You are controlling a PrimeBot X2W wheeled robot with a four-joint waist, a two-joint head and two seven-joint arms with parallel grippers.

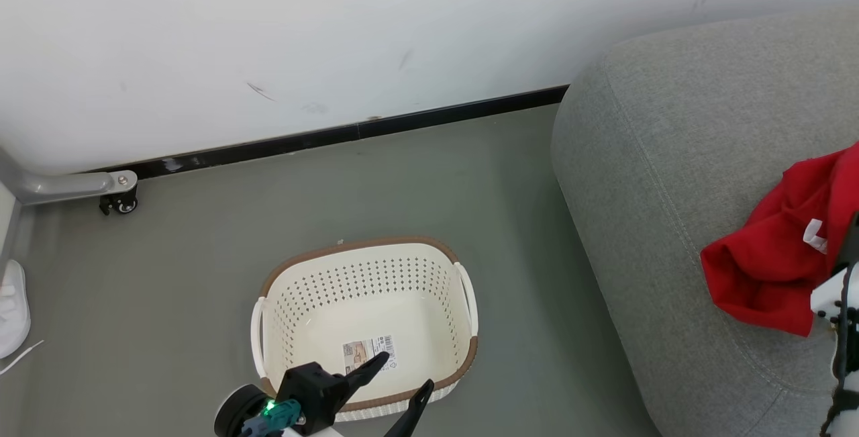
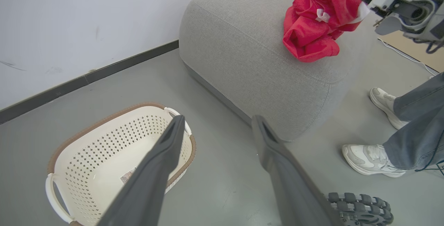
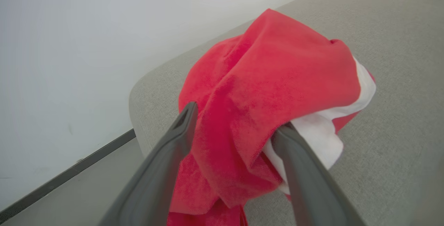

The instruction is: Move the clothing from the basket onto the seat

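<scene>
Clothing (image 3: 277,73) lies on the seat (image 3: 399,45) inside the wide-spread right tool (image 3: 236,117), touching both fingers (image 3: 166,163); left tool (image 2: 218,119) gapes empty.

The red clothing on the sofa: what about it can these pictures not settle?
- Head view: the right edge cuts off the clothing.
- Right wrist view: bunched folds hide whether it is one garment or two.
- Right wrist view: the fingers cover its lower part.
- Left wrist view: its own bulk hides its far side.
</scene>
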